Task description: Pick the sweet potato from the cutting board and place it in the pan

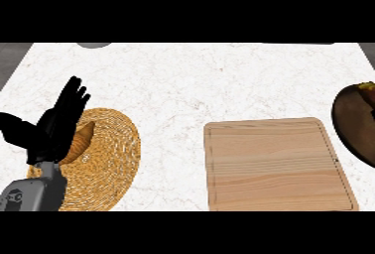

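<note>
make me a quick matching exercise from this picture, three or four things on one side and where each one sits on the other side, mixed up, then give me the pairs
Things:
1. cutting board
2. pan
3. woven mat
4. left hand

Places:
A. right edge, partly out of view
B. lower left, on the counter
C. raised over the mat, fingers straight
D. right of centre, bare

Pairs: 1-D, 2-A, 3-B, 4-C

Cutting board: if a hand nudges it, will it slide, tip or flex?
The cutting board looks like solid wood, so probably stiff. It lies flat on the smooth counter, so it would likely slide rather than tip. Its low rim may be hard to grip.
</note>
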`<state>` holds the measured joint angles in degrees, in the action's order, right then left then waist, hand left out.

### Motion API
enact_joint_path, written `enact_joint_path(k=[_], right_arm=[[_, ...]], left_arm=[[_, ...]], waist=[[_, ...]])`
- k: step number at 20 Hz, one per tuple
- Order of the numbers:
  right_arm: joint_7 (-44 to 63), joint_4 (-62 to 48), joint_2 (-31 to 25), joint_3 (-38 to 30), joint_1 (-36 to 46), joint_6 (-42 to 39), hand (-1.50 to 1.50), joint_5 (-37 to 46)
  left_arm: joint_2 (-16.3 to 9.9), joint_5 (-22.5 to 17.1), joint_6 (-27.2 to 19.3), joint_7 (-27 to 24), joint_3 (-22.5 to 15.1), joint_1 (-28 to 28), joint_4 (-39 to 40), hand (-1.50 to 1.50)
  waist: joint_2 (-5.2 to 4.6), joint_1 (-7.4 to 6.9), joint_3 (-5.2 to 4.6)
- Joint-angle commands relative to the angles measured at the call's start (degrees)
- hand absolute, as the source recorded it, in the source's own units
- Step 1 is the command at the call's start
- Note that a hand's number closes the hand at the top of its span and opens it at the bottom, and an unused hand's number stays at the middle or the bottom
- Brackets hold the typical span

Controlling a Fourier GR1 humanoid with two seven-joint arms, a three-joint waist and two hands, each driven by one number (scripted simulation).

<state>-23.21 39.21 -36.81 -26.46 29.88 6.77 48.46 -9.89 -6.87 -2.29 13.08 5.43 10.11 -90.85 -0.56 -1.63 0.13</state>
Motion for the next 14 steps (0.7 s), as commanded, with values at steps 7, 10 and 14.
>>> enact_joint_path(k=[7, 10, 14], right_arm=[[-5.7, -21.5, -3.3, -2.5, 6.4, -2.6, -1.5, -1.8], [-12.1, -21.8, -4.8, -7.2, 6.9, -3.2, -1.5, -6.7], [-15.0, -23.2, -8.3, -13.8, 6.0, -10.2, -1.5, -14.2]], left_arm=[[-0.1, 1.0, -1.4, 4.0, -0.4, 2.1, -1.6, 0.0], [0.6, 1.8, -0.7, -0.1, -0.8, 0.1, 0.3, 0.0], [-1.0, 0.1, 0.2, 0.7, 1.3, 0.8, -0.1, 0.0]], waist=[[0.02, 0.09, 0.04], [-0.24, -0.13, 0.13], [0.05, 0.82, 0.09]])
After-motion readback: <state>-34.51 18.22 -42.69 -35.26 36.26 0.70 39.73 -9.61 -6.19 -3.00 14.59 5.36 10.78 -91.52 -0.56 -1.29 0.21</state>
